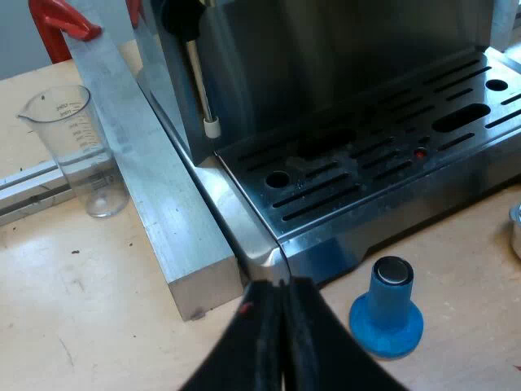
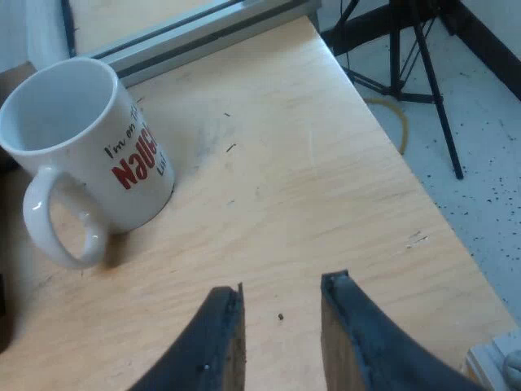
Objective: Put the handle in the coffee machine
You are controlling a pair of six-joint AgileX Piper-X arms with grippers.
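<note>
My left gripper (image 1: pixel 282 287) is shut with nothing between its fingers, hovering just off the corner of the espresso machine's metal drip tray (image 1: pixel 383 155). A blue tamper (image 1: pixel 387 308) stands upright on the wooden table beside the fingers, in front of the tray. The machine's steam wand (image 1: pixel 203 90) hangs over the tray's edge. My right gripper (image 2: pixel 281 305) is open above bare wooden table, with nothing between its fingers. A white mug (image 2: pixel 77 151) with red lettering stands upright a little beyond it.
A clear measuring glass (image 1: pixel 77 151) stands on the table by an aluminium bar (image 1: pixel 155 204) that runs along the machine's side. A red clamp (image 1: pixel 65 20) shows behind the bar. In the right wrist view the table's edge (image 2: pixel 423 204) drops to the floor, where a black tripod (image 2: pixel 407 57) stands.
</note>
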